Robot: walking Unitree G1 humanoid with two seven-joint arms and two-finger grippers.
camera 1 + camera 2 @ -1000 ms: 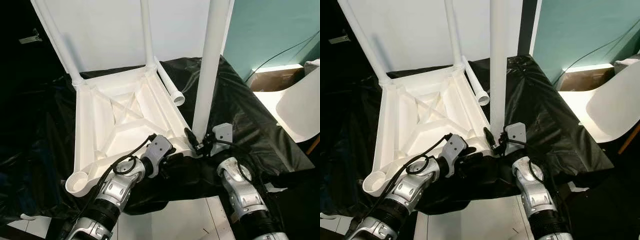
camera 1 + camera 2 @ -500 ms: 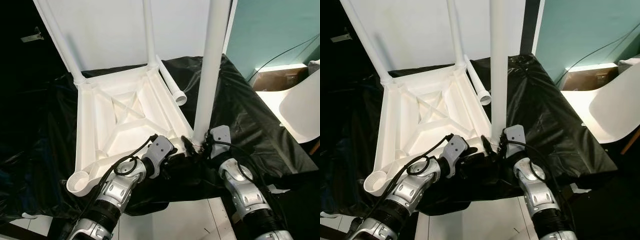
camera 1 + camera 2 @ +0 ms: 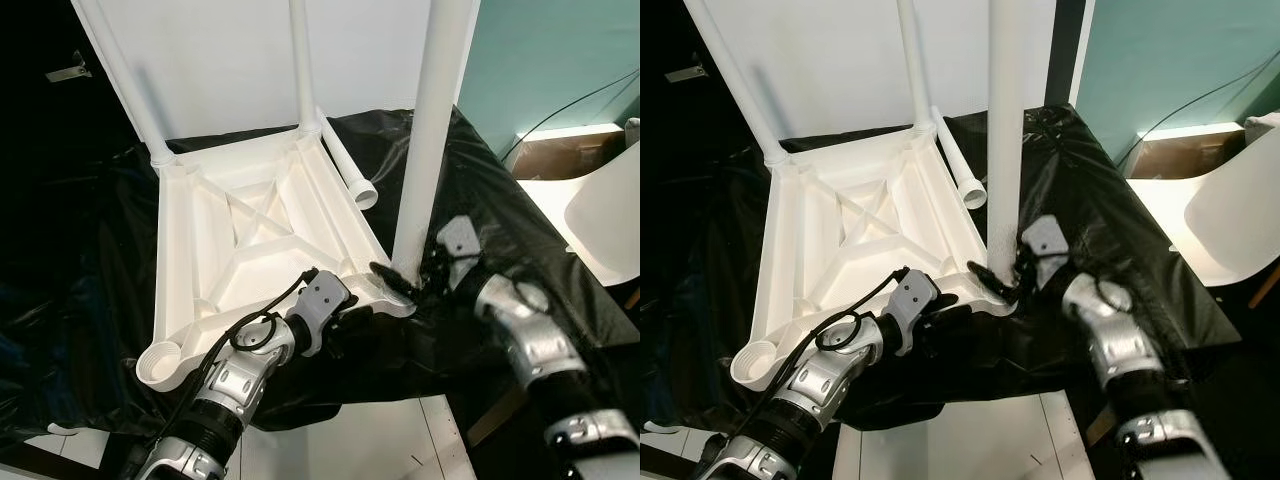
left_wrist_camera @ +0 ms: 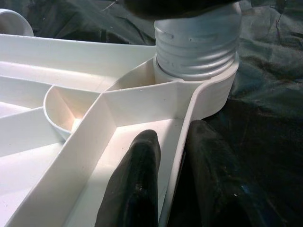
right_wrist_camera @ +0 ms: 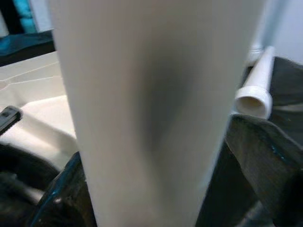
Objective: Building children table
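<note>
A: On black sheeting [image 3: 90,300], one white tabletop [image 3: 240,250] lies underside up. Legs?

B: Three upright, one loose leg [image 3: 350,175] beside.

A: Grippers?

B: Left gripper [image 4: 173,189] pinches the rim; right gripper [image 3: 405,285] clasps the near leg [image 3: 430,150].

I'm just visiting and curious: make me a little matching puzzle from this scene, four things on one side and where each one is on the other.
Things:
1. loose leg
2. upright leg
3. left gripper
4. empty socket

Places:
A. clamped on the tabletop rim
B. lying on the black sheet
C. near-left corner of the tabletop
D. in the right gripper, standing in a corner socket

Pairs: 1-B, 2-D, 3-A, 4-C
</note>
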